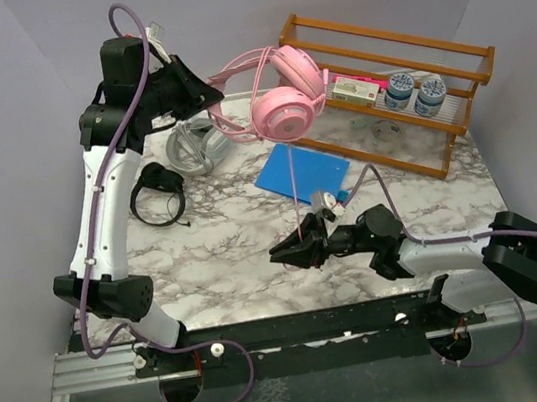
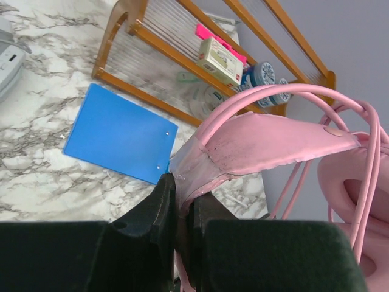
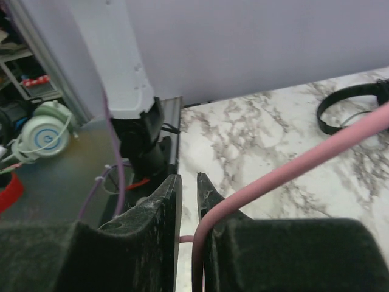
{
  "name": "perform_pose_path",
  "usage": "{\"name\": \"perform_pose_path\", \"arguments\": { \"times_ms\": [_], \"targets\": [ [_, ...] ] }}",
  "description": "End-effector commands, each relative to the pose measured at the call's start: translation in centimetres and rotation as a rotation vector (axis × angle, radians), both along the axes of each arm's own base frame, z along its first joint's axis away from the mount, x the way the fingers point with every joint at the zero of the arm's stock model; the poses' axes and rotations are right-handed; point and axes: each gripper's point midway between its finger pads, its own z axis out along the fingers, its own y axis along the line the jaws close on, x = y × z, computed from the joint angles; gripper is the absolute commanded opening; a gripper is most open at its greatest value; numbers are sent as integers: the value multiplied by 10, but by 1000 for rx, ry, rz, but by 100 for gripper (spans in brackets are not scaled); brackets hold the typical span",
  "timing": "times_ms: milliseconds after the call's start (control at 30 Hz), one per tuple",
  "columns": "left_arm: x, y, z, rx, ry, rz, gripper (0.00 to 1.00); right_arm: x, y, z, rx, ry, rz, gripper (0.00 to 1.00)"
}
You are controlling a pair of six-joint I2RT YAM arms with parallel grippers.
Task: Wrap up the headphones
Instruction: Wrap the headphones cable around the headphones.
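Pink padded over-ear headphones (image 1: 285,97) aloft near wooden rack (image 1: 396,37), headband (image 2: 267,140) clamped in shut left gripper (image 2: 182,198); straight pink cable (image 1: 293,182) running between fingers of part-open right gripper (image 3: 188,188). Probably light; headband firmest hold.

Pink headphones (image 1: 285,97), pink cable (image 1: 297,212); a black pair (image 1: 157,180), a grey-white pair (image 1: 195,149); blue board (image 1: 309,170); table (image 1: 227,258) shows white marble, grey-veined; rack (image 1: 397,45) is orange-brown.
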Motion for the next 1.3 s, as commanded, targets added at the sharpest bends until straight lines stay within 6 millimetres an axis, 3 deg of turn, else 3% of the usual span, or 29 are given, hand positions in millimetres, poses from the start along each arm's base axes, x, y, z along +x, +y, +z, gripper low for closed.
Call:
{"name": "perform_pose_path", "arguments": {
  "times_ms": [0, 267, 433, 533, 600, 867, 967, 1100, 1267],
  "targets": [
    [42, 24, 54, -99, -171, 194, 0, -44, 1, -4, -35, 23, 102, 23],
    [73, 84, -14, 91, -112, 538, 0, -72, 8, 60, -20, -47, 209, 25],
    [70, 118, -41, 144, -101, 744, 0, -82, 26, 74, -88, -18, 300, 27],
    [65, 128, -51, 118, -69, 841, 0, -83, 41, 67, -135, 12, 312, 27],
    [63, 124, -51, 58, -51, 841, 0, -77, 50, 53, -172, 44, 283, 25],
    [62, 105, -16, -98, -25, 795, 0, -75, 60, -19, -294, 140, 279, 24],
    [65, 100, -17, -114, 1, 786, 0, -86, 65, -26, -297, 151, 320, 24],
    [69, 116, -42, -19, 12, 867, 0, -100, 72, 8, -234, 101, 355, 24],
    [61, 130, -79, 226, -21, 972, 0, -88, 70, 88, -113, 22, 275, 24]
  ]
}}
